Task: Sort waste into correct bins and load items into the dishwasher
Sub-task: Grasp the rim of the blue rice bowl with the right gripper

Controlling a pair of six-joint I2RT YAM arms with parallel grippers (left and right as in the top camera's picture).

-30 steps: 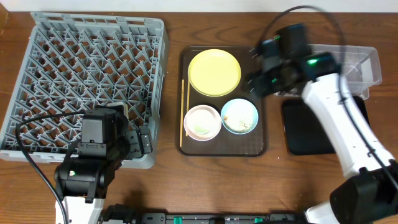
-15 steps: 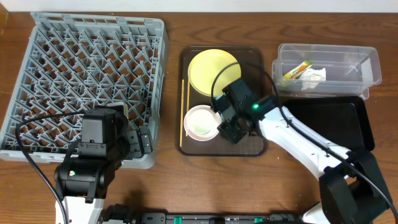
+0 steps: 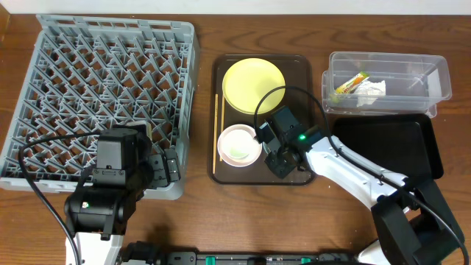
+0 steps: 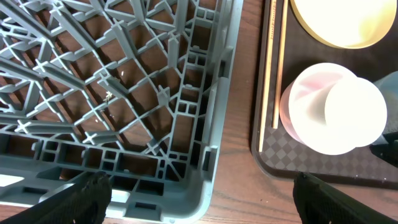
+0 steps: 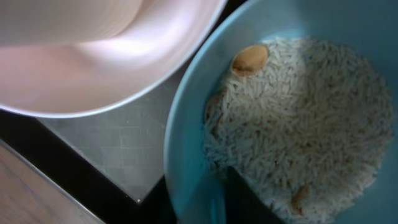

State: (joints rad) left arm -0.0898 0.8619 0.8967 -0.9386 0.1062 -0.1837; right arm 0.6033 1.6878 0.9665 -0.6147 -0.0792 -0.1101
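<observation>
Light blue bowl (image 5: pixel 186 149), holding rice scraps (image 5: pixel 298 124), lies right under the right pincer (image 5: pixel 208 208), one dark finger inside its rim; clamped or not, I cannot tell. It sits on the brown tray (image 3: pixel 313 81) beside the pink bowl (image 3: pixel 237 145). Left pincer (image 4: pixel 202 202) hangs spread apart over the grey rack (image 3: pixel 103 96) at its near edge, on the worktop (image 3: pixel 199 213).

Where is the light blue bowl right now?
The light blue bowl sits at the near-right corner of the brown serving tray, just right of the whitish-pink bowl. Overhead the right gripper hides it; the right wrist view shows it holding rice scraps.
</observation>
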